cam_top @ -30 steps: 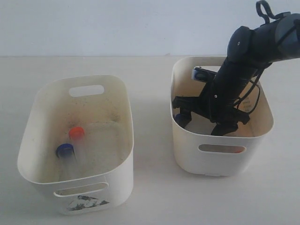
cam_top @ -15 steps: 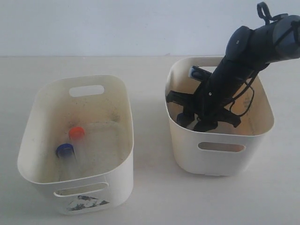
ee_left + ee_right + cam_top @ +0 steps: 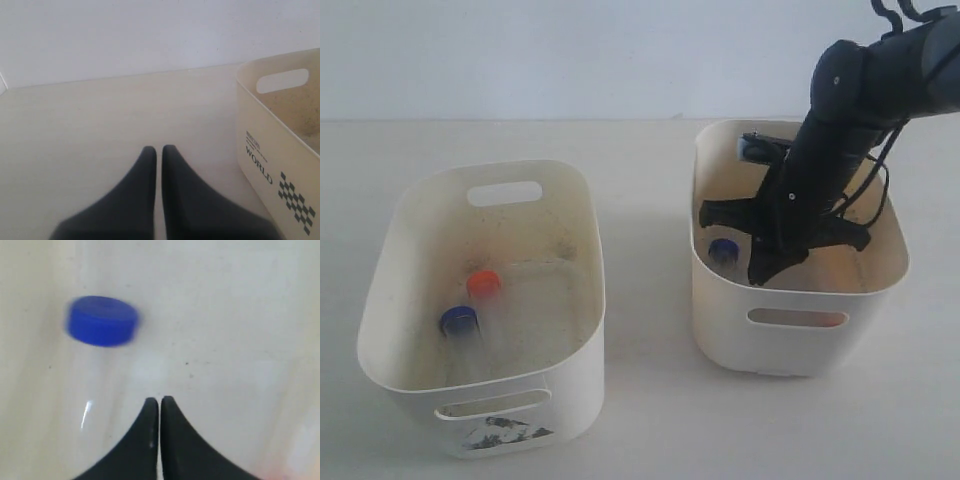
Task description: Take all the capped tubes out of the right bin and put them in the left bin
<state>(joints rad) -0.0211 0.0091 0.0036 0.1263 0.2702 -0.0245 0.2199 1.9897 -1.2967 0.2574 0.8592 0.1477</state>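
The right tool [image 3: 159, 400] is down inside the right bin [image 3: 720, 330] with its two fingers pressed together and nothing between them. The blue-capped tube [image 3: 102, 321] lies loose on the bin floor, just to one side of the tips. The risk, as I judge it, is that a tool shut this tightly shoves the tube along or rolls it against the wall instead of taking it. It would need to open and line up over the tube first, and its body could catch the rim and drag the light bin across the worktop [image 3: 640, 430]. The left bin [image 3: 582, 360] holds an orange-capped tube [image 3: 483, 285] and a second blue-capped tube [image 3: 460, 322]. The exterior view shows both bins, but not whether the right tool's fingers are parted; only the right wrist view settles that. The left tool [image 3: 158, 148], shut and empty beside the left bin, appears only in its own wrist view. A fourth tube, orange-capped, is partly visible in the right bin.
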